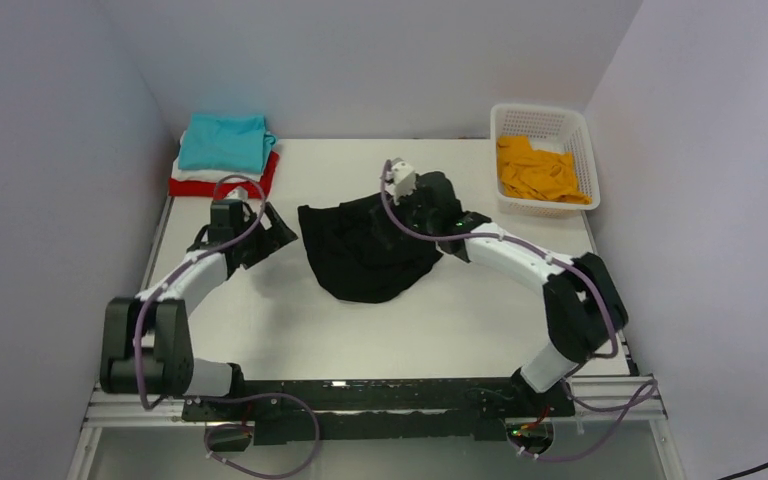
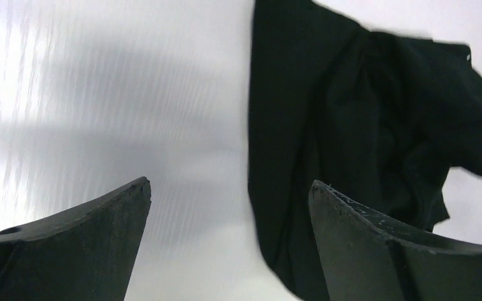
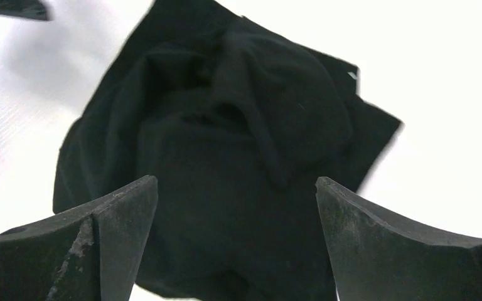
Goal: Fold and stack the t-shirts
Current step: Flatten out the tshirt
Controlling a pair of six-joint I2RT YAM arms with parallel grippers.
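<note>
A large black t-shirt (image 1: 365,248) lies crumpled in the middle of the table; it also shows in the left wrist view (image 2: 351,125) and the right wrist view (image 3: 226,125). My left gripper (image 1: 272,232) is open and empty, just left of the shirt's left edge. My right gripper (image 1: 430,205) is open and empty, over the shirt's far right part. A folded stack sits at the far left: a teal t-shirt (image 1: 225,142) on a white one (image 1: 192,176) on a red one (image 1: 265,175). An orange t-shirt (image 1: 540,170) lies in the basket.
A white plastic lattice basket (image 1: 583,135) stands at the far right corner. Grey walls close the table on the left, back and right. Bare white table (image 1: 380,330) lies in front of the black shirt.
</note>
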